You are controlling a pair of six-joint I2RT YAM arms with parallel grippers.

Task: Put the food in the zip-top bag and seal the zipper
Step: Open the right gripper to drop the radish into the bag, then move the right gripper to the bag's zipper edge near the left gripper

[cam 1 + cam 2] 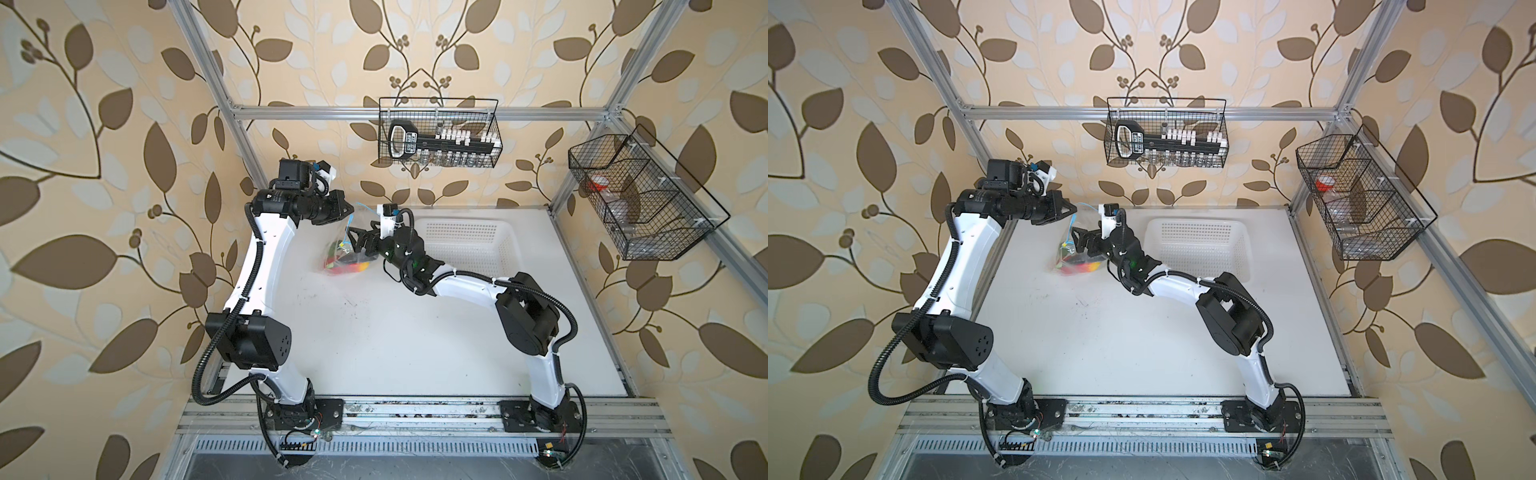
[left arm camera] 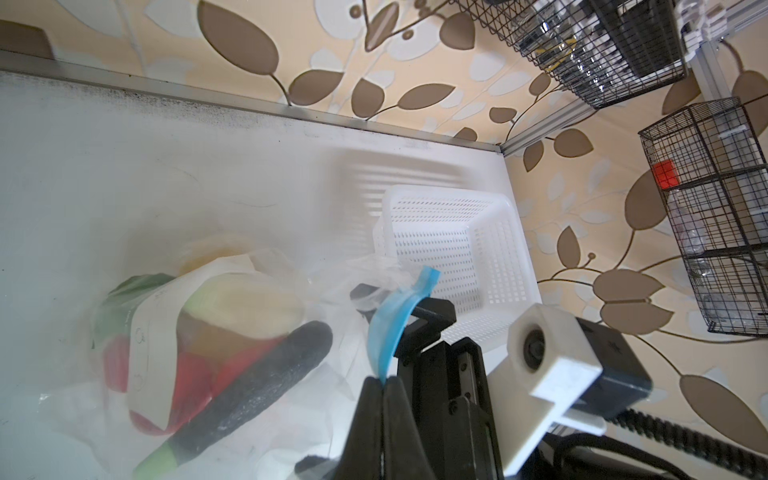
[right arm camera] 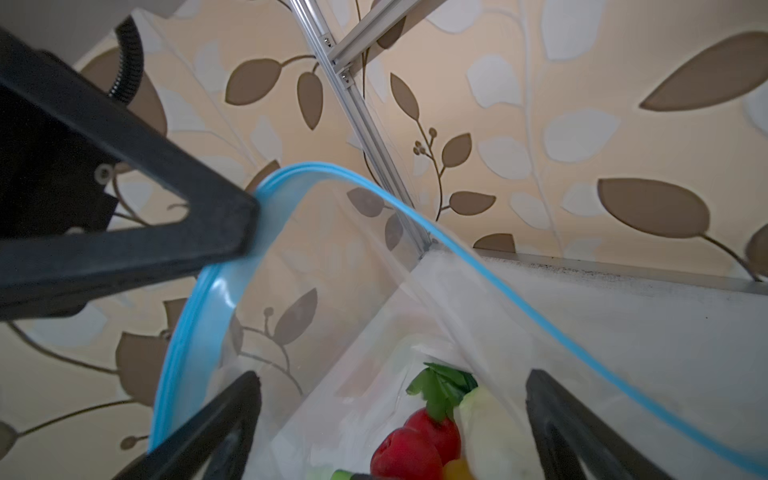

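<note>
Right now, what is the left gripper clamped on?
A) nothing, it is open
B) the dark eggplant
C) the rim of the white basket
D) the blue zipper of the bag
D: in the left wrist view the left gripper is closed on the blue zipper. The eggplant lies inside the bag, and the white basket sits untouched behind.

Leaf-patterned beige wallpaper [image 1: 124,137] wrapping the cell, aluminium rail [image 1: 311,111] running behind the left gripper [image 1: 352,208], black wire basket [image 1: 386,124] hanging beyond the right gripper [image 1: 354,240], second wire basket [image 1: 665,245] hanging further to its right, soft light falling on the white tabletop [image 1: 395,332].
</note>
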